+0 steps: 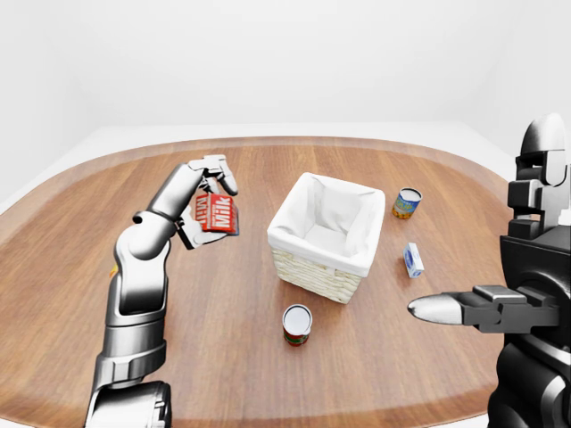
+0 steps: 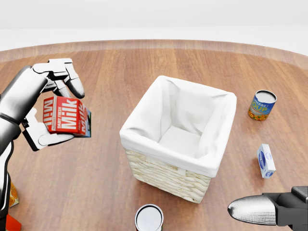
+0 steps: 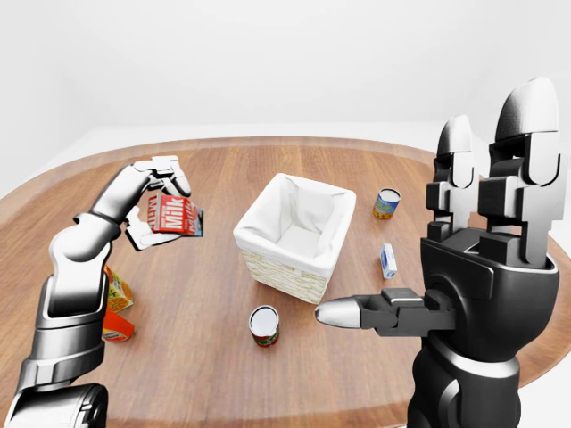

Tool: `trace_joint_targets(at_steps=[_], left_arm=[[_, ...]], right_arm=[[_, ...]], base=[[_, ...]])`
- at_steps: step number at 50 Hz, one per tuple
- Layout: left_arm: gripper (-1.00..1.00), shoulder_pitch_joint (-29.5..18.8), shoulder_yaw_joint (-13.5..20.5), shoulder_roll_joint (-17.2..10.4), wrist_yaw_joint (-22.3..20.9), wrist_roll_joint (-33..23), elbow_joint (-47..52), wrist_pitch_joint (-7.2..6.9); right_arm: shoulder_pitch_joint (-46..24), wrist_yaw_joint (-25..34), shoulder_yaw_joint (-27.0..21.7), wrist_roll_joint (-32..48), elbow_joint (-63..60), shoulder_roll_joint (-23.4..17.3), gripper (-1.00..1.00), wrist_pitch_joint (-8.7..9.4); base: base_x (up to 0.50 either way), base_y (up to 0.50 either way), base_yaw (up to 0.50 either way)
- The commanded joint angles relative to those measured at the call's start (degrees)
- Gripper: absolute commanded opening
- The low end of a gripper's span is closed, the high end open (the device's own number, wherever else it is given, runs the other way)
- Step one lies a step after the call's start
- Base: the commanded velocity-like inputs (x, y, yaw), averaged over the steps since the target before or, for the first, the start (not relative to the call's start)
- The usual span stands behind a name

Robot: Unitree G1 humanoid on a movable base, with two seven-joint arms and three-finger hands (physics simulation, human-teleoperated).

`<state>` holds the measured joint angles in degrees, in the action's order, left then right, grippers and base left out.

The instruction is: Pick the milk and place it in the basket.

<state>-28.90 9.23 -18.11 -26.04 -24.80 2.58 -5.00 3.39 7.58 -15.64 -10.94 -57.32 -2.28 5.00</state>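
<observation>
A red milk carton [image 2: 66,115] with white lettering hangs above the wooden table [image 2: 101,77], to the left of the basket. My left hand [image 2: 52,107] is shut on it, fingers over its top and thumb under it. The wicker basket [image 2: 180,137] with a white cloth lining stands at the middle of the head view and holds nothing. My right hand [image 3: 486,241] is raised at the right of the right-eye view, fingers upright and spread, thumb [image 2: 252,210] pointing left, holding nothing.
A tin can [image 2: 149,219] stands just below the basket. A soup can [image 2: 262,105] and a small blue-and-white carton [image 2: 265,160] sit to the basket's right. Orange and red packages [image 3: 116,308] lie below my left arm at the table's left.
</observation>
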Motion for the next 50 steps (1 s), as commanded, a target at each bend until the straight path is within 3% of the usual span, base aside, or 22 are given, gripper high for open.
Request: trace_joint_targets(at_steps=[1,19,27,50], left_arm=[[-1.00,-3.9,-0.5,0.0,1.6,0.9,-0.9,0.00],[-1.00,-8.5,-1.6,-0.1,2.0,0.3,-5.0,0.00],[-1.00,-13.1,-2.2,-0.3,1.9,0.0,-7.7,0.00],[-1.00,-21.4,-5.1,2.3,1.8,-3.1,-15.2,0.00]], right_arm=[[0.1,0.1,0.0,0.1,0.1,0.1,1.00,0.00],[0.6,0.4,0.5,0.7,0.2,0.3,1.00,0.00],[0.5,0.3,0.3,0.4,0.0,0.3,1.00,0.00],[0.6,0.5,0.3,0.4,0.3,0.3,1.00,0.00]], base=[[0.00,0.00,0.00],[0.00,0.00,0.00],[0.00,0.00,0.00],[0.00,0.00,0.00]])
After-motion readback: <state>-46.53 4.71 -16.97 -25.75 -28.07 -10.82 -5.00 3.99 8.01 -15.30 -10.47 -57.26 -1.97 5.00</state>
